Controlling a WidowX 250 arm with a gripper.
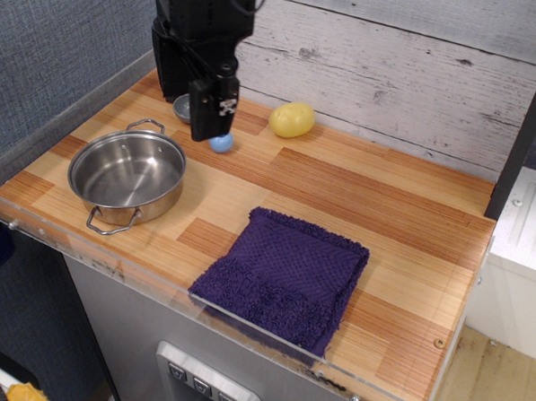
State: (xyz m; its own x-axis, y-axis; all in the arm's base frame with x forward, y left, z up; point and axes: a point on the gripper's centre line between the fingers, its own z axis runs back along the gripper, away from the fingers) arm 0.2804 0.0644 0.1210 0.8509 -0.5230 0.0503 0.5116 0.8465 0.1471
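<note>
The observation.image view shows you the gripper low over a small blue-handled object. The object is a scoop with a grey bowl and lies on the wooden counter near the back wall, beside a yellow lemon-shaped piece. You cannot tell whether the jaws are apart or together. The white marks on the gripper are unreadable.

My wooden bench carries a steel pot; right of it a purple towel, behind it a blue-handled scoop and a yellow fruit
</note>
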